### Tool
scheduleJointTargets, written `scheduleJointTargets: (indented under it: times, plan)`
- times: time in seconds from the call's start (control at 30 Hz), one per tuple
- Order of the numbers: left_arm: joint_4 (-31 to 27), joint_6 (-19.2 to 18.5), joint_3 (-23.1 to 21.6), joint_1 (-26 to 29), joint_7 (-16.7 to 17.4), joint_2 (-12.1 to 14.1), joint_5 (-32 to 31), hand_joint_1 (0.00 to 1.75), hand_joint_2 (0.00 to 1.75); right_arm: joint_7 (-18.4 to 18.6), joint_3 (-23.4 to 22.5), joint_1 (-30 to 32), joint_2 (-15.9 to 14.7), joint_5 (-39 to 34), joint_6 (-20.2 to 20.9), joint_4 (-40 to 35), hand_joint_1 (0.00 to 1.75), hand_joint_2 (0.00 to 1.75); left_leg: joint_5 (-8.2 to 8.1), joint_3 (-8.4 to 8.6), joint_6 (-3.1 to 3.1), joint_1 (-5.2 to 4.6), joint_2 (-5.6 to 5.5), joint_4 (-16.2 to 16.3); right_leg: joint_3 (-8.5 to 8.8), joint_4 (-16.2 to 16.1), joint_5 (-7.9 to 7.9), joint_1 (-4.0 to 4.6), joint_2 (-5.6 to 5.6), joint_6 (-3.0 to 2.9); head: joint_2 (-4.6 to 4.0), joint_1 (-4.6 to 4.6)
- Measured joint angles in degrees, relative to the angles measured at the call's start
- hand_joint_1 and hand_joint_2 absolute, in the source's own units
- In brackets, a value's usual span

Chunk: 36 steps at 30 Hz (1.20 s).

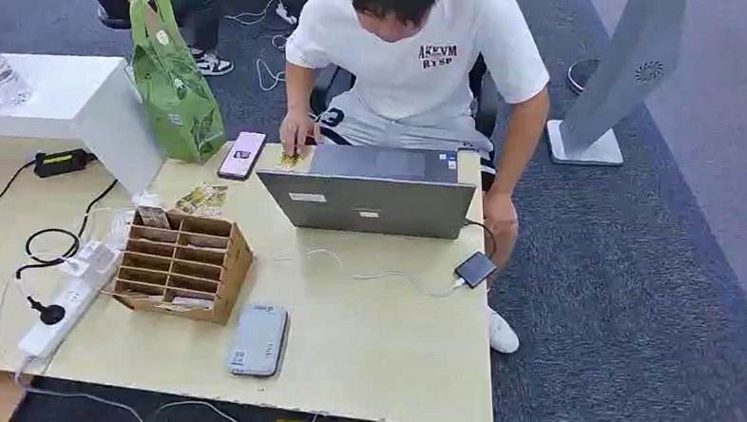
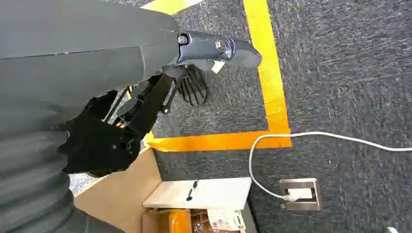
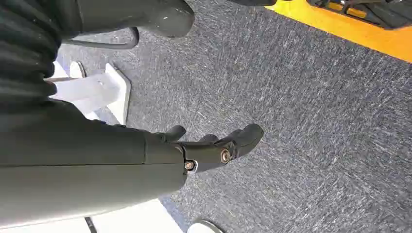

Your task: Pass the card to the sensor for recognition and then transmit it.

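A cardboard card rack (image 1: 180,265) stands on the wooden table (image 1: 376,344), with a card (image 1: 153,217) upright in its back corner. Loose cards (image 1: 201,197) lie just behind the rack. Near the front edge sits the flat grey sensor (image 1: 258,339). A person (image 1: 411,57) sits behind the table and presses another card (image 1: 288,159) to the tabletop by the laptop. My left hand (image 2: 204,63) hangs over the carpet holding nothing, fingers loosely apart. My right hand (image 3: 214,145) also hangs above the carpet with nothing in it.
An open grey laptop (image 1: 374,197) stands mid-table, a cable running to a dark adapter (image 1: 475,268) at the right edge. A pink phone (image 1: 242,154), a green bag (image 1: 176,86), a white power strip (image 1: 60,315) and a white box (image 1: 70,101) occupy the left and back.
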Motion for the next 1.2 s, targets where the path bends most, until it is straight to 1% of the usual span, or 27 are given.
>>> scheduleJointTargets:
  times: [0.17,0.3,0.37,0.43,0.5,0.53,0.57,0.63,0.67,0.7,0.77,0.8,0.83,0.87,0.93,1.0,1.03,1.13,1.2]
  plan:
    - [0.9,0.0,0.0,-0.1,0.4,0.1,-0.9,0.0,1.75,0.3,0.0,0.0,0.0,0.1,0.3,0.0,0.0,1.75,0.0,0.0,0.0,0.0,0.0,0.0,0.0,0.0,0.0,0.0,0.0,0.0,0.0,-0.02]
    - [1.4,0.1,0.0,-0.1,0.4,0.1,-1.8,0.0,1.75,0.6,0.0,0.0,0.0,0.0,-0.4,0.0,0.0,1.75,0.0,0.0,0.0,0.0,0.0,0.0,0.0,0.0,0.0,0.0,0.0,0.0,0.0,0.0]
    - [1.4,0.1,0.0,-0.1,0.0,0.0,-2.3,0.0,1.75,0.7,0.0,0.0,0.0,0.1,-0.4,0.1,0.0,1.75,0.0,0.0,0.0,0.0,0.0,0.0,0.0,0.0,0.0,0.0,0.0,0.0,0.0,0.0]
    - [1.4,0.4,0.0,-0.1,-2.0,-0.1,-2.4,0.0,1.75,0.7,0.0,0.0,0.0,0.2,-0.4,0.2,0.0,1.75,0.0,0.0,0.0,0.0,0.0,0.0,0.0,0.0,0.0,0.0,0.0,0.0,0.0,0.0]
    - [0.8,-0.5,0.1,0.1,-5.9,-0.1,-2.1,0.0,1.75,0.5,0.0,0.1,0.0,0.1,-1.0,0.2,0.0,1.75,0.0,0.0,0.0,0.0,0.0,0.0,0.0,0.0,0.0,0.0,0.01,0.0,0.0,0.0]
    - [-2.0,-2.1,0.7,0.6,-8.2,-0.9,-2.1,0.0,1.75,0.3,0.0,0.1,0.0,0.0,-1.5,0.2,0.0,1.75,0.0,0.0,0.0,0.02,0.01,0.0,0.0,0.0,0.0,0.02,0.01,0.0,0.0,-0.02]
    - [-5.3,-4.0,1.2,1.2,-9.0,-1.7,-2.4,0.0,1.75,0.1,0.0,0.1,0.0,0.0,-1.9,0.3,0.0,1.75,0.0,0.0,0.0,0.03,0.01,0.0,-0.01,0.0,0.0,0.02,0.01,0.0,0.0,0.0]
    - [-15.9,-9.0,2.3,2.6,-8.2,-4.2,-1.2,0.0,1.75,-0.2,0.0,0.2,0.0,-0.1,-2.5,0.3,0.0,1.75,0.0,-0.01,0.0,0.04,0.01,0.0,0.0,0.0,0.0,0.04,0.01,0.0,0.0,-0.02]
    - [-21.1,-10.2,2.2,3.7,-8.5,-4.8,1.4,0.0,1.75,-0.5,0.0,0.3,0.0,-0.3,-2.8,0.3,0.0,1.75,0.0,-0.01,-0.01,0.07,0.03,0.0,0.01,0.0,-0.01,0.07,0.04,-0.01,0.0,0.02]
    - [-27.6,-8.6,1.1,5.4,-9.0,-5.5,5.9,0.0,1.75,-0.7,0.0,0.3,0.1,-0.4,-3.2,0.3,0.0,1.75,-0.03,0.02,-0.05,0.15,0.1,0.0,0.03,0.0,-0.04,0.15,0.1,-0.07,0.0,-0.02]
    - [-40.6,-2.3,-3.4,10.3,-11.7,-6.5,13.4,0.0,1.75,-1.0,0.0,0.5,0.3,-0.7,-3.5,0.3,0.0,1.75,-0.11,0.12,-0.18,0.23,0.24,0.0,0.01,0.0,-0.04,0.22,0.24,-0.09,0.0,-0.02]
    - [-46.9,-0.1,-6.2,12.5,-13.4,-6.9,15.3,0.0,1.75,-1.0,-0.1,0.5,0.3,-1.0,-3.5,0.3,0.0,1.75,-0.11,0.09,-0.17,0.23,0.18,0.0,-0.04,0.0,-0.05,0.22,0.19,-0.09,0.0,-0.07]
    - [-52.5,1.0,-8.9,14.7,-14.9,-7.1,15.6,0.0,1.75,-1.0,-0.1,0.6,0.3,-1.1,-3.7,0.3,0.0,1.75,-0.11,0.07,-0.17,0.23,0.01,0.0,-0.07,0.0,-0.11,0.21,0.0,-0.11,0.0,-0.02]
    - [-58.6,1.5,-11.4,16.6,-16.8,-7.5,15.3,0.0,1.75,-1.0,-0.1,0.6,0.3,-1.1,-3.7,0.3,0.0,1.75,-0.09,0.03,-0.15,0.23,-0.18,0.0,-0.03,0.0,-0.19,0.21,-0.2,-0.08,0.0,-0.09]
    - [-68.5,1.7,-15.6,19.1,-20.1,-8.2,13.0,0.0,1.75,-0.9,-0.2,0.5,0.5,-1.1,-3.7,0.3,0.0,1.75,-0.09,0.04,-0.15,0.23,-0.34,0.0,0.07,0.0,-0.28,0.21,-0.34,-0.07,0.0,0.0]
    - [-76.6,1.2,-18.9,21.2,-23.3,-9.0,9.0,0.0,1.75,-0.7,-0.3,0.5,0.7,-1.1,-3.4,0.3,0.0,1.75,-0.09,0.06,-0.15,0.24,-0.27,0.0,0.07,0.0,-0.21,0.22,-0.29,-0.17,0.0,0.02]
    - [-81.2,1.2,-20.6,22.0,-24.4,-9.3,7.1,0.0,1.75,-0.6,-0.4,0.5,0.8,-1.1,-3.3,0.3,0.0,1.75,-0.08,0.08,-0.16,0.24,-0.23,0.0,0.07,0.0,-0.18,0.22,-0.29,-0.21,0.0,0.02]
    - [-89.2,1.2,-23.8,23.4,-25.1,-9.6,5.3,0.0,1.75,-0.5,-0.5,0.6,0.9,-1.0,-3.2,0.3,0.0,1.75,-0.06,0.11,-0.18,0.22,-0.21,0.0,0.07,0.0,-0.15,0.21,-0.24,-0.22,0.0,-0.07]
    - [-93.0,0.2,-25.1,24.0,-28.6,-9.9,1.1,0.0,1.75,-0.4,-0.5,0.6,1.0,-0.8,-3.1,0.3,0.0,1.75,-0.05,0.15,-0.2,0.23,-0.19,0.0,0.05,0.0,-0.15,0.21,-0.21,-0.22,0.0,-0.09]
